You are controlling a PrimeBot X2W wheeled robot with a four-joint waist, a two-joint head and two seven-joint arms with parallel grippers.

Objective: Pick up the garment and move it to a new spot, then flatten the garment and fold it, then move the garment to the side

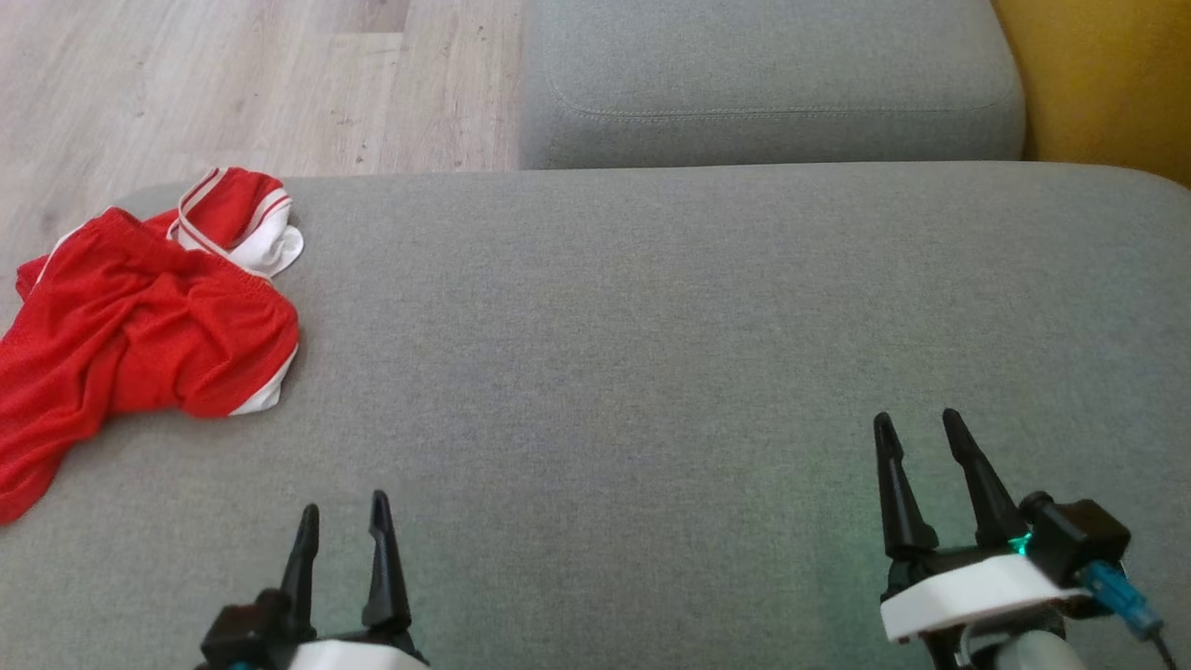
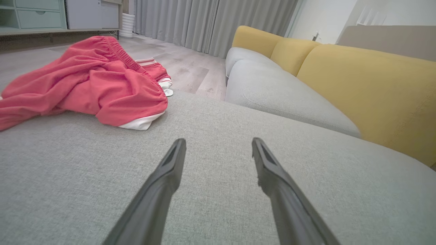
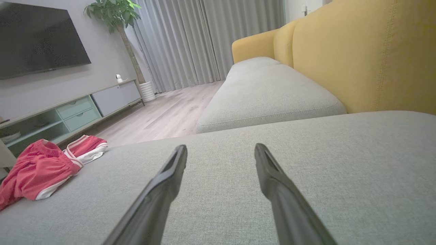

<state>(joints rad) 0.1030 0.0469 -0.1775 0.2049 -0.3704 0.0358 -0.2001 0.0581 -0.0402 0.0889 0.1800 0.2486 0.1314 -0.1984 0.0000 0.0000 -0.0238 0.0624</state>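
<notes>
Count: one garment point(image 1: 140, 316), two grippers, two grey seat cushions, one yellow backrest point(image 2: 368, 88).

Left gripper point(image 1: 344, 503): two dark fingers spread apart, nothing between them. It sits low over the near edge of the large cushion point(image 1: 651, 326), on the robot's left. Right gripper point(image 1: 916, 416): two dark fingers likewise spread and empty, on the robot's right. Both are well apart from the garment, the left one nearer to it.

Second cushion point(image 1: 763, 84): lies beyond the large one, a seam gap between them. Wooden floor point(image 1: 233, 84) shows past the large cushion's far left. The right wrist view adds one television point(image 3: 37, 37), one potted plant point(image 3: 115, 13), one low cabinet point(image 3: 68, 112) and grey curtains point(image 3: 190, 41).

Garment, condition: red mesh fabric with white trim, crumpled in a loose heap, not flattened and not folded. A gathered elastic band runs across its upper part. A red-and-white striped edge and a white patch stick out at its far side. White edging shows at the near right corner.

Garment, position: on the large cushion, at its far left corner, with its lower part trailing to the head view's left border.
</notes>
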